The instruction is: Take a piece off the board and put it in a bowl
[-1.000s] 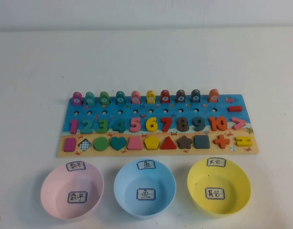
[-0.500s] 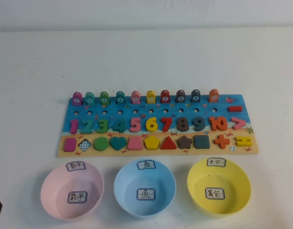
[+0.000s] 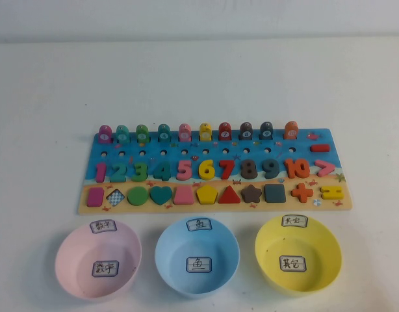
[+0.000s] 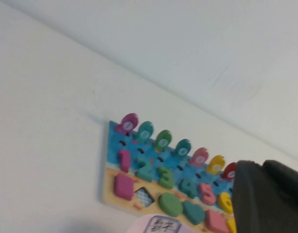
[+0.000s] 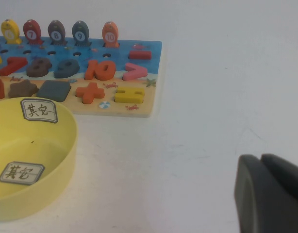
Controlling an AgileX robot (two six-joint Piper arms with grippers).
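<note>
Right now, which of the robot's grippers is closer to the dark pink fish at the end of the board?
Left. The left gripper is over the pink bowl side, below the magenta fish piece. The right gripper sits past the board's opposite end, by the yellow bowl.

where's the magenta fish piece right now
In the high view, the small magenta-pink arch-topped fish piece stands at the far left end of the board's back row, beside the teal fish piece and behind the magenta number 1.

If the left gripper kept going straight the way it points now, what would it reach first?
Likely the board. The shut left gripper hangs above the table near the pink bowl and aims toward the board's yellow and red fish pieces, though depth is unclear.
</note>
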